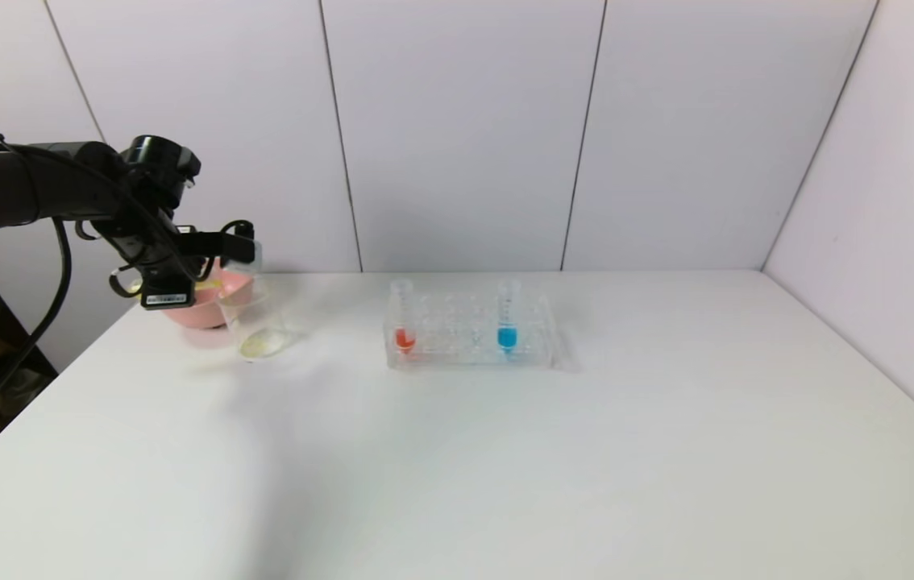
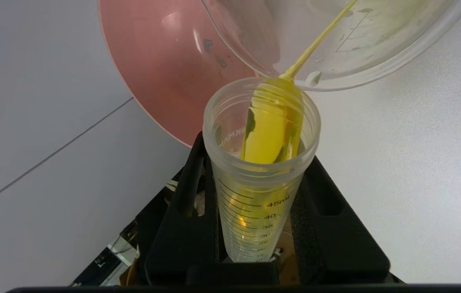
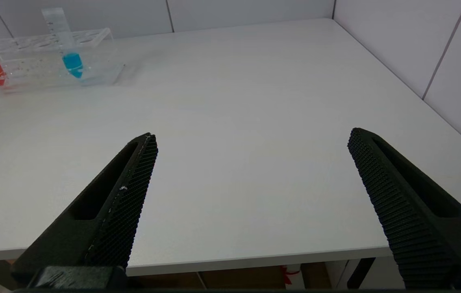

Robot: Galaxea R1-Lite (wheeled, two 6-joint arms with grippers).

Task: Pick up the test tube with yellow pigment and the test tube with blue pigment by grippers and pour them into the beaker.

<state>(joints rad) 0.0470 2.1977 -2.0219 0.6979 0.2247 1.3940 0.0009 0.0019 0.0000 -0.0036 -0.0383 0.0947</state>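
My left gripper [image 1: 233, 244] is shut on the test tube with yellow pigment [image 2: 255, 195] and holds it tipped, mouth at the rim of the beaker [image 2: 377, 49]. A thin yellow stream runs from the tube into the beaker. In the head view the beaker [image 1: 257, 318] stands at the far left of the table with yellow liquid at its bottom. The test tube with blue pigment [image 1: 508, 316] stands upright in the clear rack [image 1: 469, 354], and it also shows in the right wrist view [image 3: 68, 49]. My right gripper [image 3: 251, 134] is open and empty over the table's front edge, far from the rack.
A pink bowl [image 1: 197, 310] stands right behind the beaker, touching or almost touching it; it also shows in the left wrist view [image 2: 165, 69]. A red-liquid tube [image 1: 403, 318] stands at the rack's left end. White walls close the back and right side.
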